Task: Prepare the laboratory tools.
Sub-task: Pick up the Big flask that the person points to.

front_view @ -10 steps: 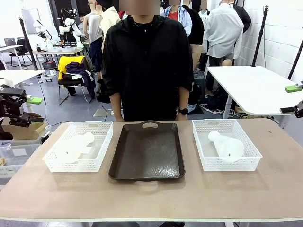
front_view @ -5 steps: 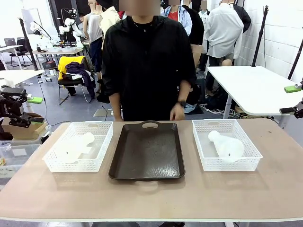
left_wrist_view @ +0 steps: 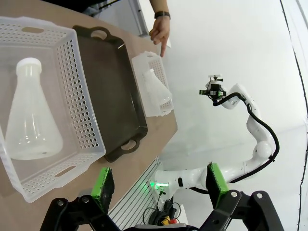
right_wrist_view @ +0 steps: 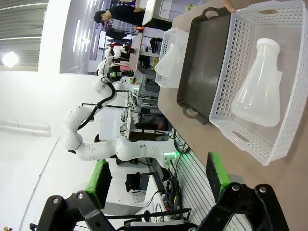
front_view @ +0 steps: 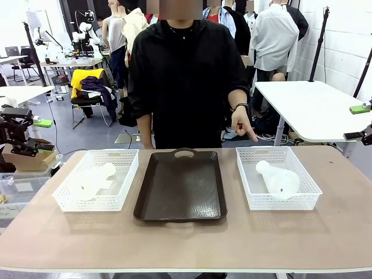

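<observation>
Two frosted-white conical flasks lie on their sides, each in a white lattice basket. One flask [front_view: 90, 181] [left_wrist_view: 31, 120] is in the left basket [front_view: 125, 174] and the other flask [front_view: 278, 180] [right_wrist_view: 260, 91] in the right basket [front_view: 247, 174]. The person's hand [front_view: 243, 123] [left_wrist_view: 161, 33] hovers over the right basket's far left corner, forefinger pointing down at it. My left gripper [left_wrist_view: 160, 183] hangs open, high and off to the side of the left basket. My right gripper [right_wrist_view: 158, 178] is open too, well clear of the right basket [right_wrist_view: 226, 82].
A dark brown tray [front_view: 181, 185] [left_wrist_view: 108, 91] [right_wrist_view: 204, 62] with handles lies bare between the baskets. The person stands at the table's far edge behind it. The table's near half [front_view: 186, 244] holds nothing. The other arm [left_wrist_view: 250, 120] [right_wrist_view: 96, 139] shows far off in each wrist view.
The person's hand has come out from their side, risen, and now points down toward the right basket. Neither the grippers nor the flasks have moved.
</observation>
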Robot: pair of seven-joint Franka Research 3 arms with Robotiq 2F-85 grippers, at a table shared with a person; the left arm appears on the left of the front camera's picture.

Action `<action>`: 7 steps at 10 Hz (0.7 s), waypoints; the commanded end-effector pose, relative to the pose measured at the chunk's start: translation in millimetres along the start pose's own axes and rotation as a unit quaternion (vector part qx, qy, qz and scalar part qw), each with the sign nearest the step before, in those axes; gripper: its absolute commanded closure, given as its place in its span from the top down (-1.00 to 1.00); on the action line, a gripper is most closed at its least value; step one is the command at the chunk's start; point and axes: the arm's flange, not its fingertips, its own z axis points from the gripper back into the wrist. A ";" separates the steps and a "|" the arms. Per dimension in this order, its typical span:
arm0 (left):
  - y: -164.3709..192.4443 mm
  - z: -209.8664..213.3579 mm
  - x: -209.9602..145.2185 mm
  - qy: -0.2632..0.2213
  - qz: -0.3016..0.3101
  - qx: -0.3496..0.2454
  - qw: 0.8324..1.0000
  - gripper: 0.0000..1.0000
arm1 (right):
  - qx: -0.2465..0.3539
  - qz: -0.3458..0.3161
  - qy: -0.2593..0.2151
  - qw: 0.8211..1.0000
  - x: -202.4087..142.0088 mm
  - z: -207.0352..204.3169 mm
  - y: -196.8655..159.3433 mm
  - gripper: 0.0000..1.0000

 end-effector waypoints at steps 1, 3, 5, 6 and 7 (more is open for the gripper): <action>-1.6 -0.2 0.0 0.001 -0.010 0.000 1.000 1.00 | 0.000 0.002 0.000 1.000 0.2 -0.2 2.1 1.00; -1.6 -0.2 0.0 0.001 -0.010 0.000 1.000 1.00 | 0.000 0.002 0.000 1.000 0.2 -0.2 2.1 1.00; -1.6 -0.2 0.0 0.001 -0.010 0.000 1.000 1.00 | 0.000 0.002 0.000 1.000 0.2 -0.2 2.1 1.00; -1.6 -0.2 0.0 0.001 -0.010 0.000 1.000 1.00 | 0.000 0.002 0.000 1.000 0.2 -0.2 2.1 1.00; -1.6 -0.2 0.0 0.001 -0.010 0.000 1.000 1.00 | 0.000 0.002 0.000 1.000 0.2 -0.2 2.1 1.00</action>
